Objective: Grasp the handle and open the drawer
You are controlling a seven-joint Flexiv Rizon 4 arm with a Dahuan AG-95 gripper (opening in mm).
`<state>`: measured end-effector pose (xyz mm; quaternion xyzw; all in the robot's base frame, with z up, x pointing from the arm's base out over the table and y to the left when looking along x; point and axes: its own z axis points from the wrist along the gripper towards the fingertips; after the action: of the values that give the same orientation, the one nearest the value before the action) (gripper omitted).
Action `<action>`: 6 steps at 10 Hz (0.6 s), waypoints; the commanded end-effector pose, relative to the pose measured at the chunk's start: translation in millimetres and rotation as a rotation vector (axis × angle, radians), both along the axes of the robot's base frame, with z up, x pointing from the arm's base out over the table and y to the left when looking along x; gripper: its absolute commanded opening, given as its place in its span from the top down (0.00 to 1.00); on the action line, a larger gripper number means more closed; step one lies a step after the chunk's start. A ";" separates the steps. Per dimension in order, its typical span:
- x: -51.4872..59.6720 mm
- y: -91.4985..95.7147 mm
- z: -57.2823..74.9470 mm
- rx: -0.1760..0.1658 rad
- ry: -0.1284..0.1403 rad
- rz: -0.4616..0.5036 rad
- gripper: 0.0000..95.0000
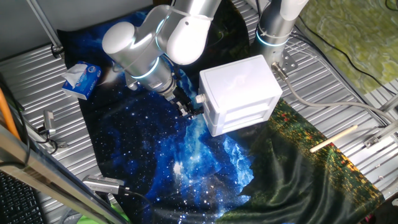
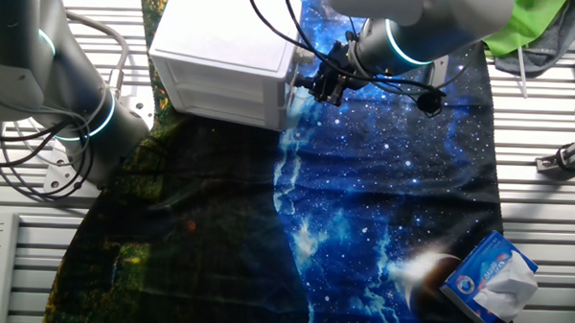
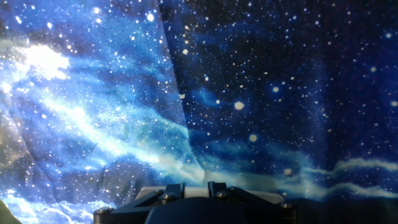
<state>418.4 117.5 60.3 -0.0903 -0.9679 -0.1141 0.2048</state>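
Observation:
The white cabinet [image 1: 239, 87] stands on the starry cloth, and it also shows in the other fixed view [image 2: 224, 54]. Its drawer [image 1: 209, 109] looks flush with the shell. The small whitish handle [image 1: 200, 98] sticks out of the drawer front toward my gripper [image 1: 190, 111]. In the other fixed view my gripper [image 2: 314, 84] is right at the handle [image 2: 294, 82]. In the hand view my two dark fingers [image 3: 172, 190] stand slightly apart over the cloth with something whitish behind them. I cannot tell whether they clamp the handle.
A blue tissue pack [image 1: 81, 79] lies at the cloth's edge, also in the other fixed view [image 2: 490, 279]. A second arm's base [image 1: 277, 25] stands behind the cabinet. A wooden stick [image 1: 334, 138] and a metal tool [image 1: 102, 182] lie nearby.

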 end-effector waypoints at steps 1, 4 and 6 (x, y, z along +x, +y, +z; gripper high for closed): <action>2.9 -0.8 -0.3 -0.004 -0.001 0.003 1.00; 3.8 -0.9 -1.3 -0.009 -0.002 0.006 1.00; 4.7 -1.5 -0.6 -0.012 -0.003 0.007 1.00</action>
<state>423.1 115.8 59.7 -0.0880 -0.9694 -0.1077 0.2025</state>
